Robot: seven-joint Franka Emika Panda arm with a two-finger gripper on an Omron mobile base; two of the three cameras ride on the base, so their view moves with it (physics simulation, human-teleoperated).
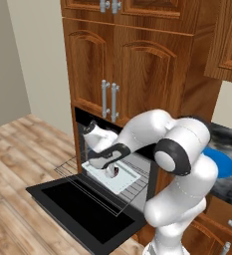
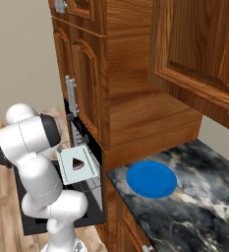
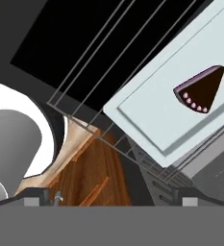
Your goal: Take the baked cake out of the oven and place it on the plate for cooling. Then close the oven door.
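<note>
While the gripper (image 1: 109, 168) hangs low over the pulled-out wire rack (image 1: 70, 170) in the left base view, the hand view shows its two dark fingertips (image 3: 36, 196) set wide apart at the bottom corners, spread and holding nothing. The baked cake (image 3: 202, 89), a dark wedge with a pale pink edge and a row of pink dots, lies up and to the right of the tips in that view, apart from them, on the pale rectangular tray (image 3: 147, 115). The tray sits on the rack, whose thin wires run out past the tray's edge between the hand and the cake. From the left base view the cake (image 1: 116, 171) shows just beside the gripper, partly hidden by the hand. The oven door (image 1: 82, 205) is folded down flat below the rack, its black glass facing up, and the oven (image 1: 82, 119) cavity opens behind the arm under the wooden cabinet doors (image 1: 122, 74) with their vertical silver handles (image 1: 109, 101). In the right base view the white arm (image 2: 32, 142) rises in front of the tray, and the blue plate (image 2: 151, 179) rests on the dark marbled counter (image 2: 194, 206) to the right, well apart from the cake (image 2: 77, 164), with the cabinet side standing between them.
</note>
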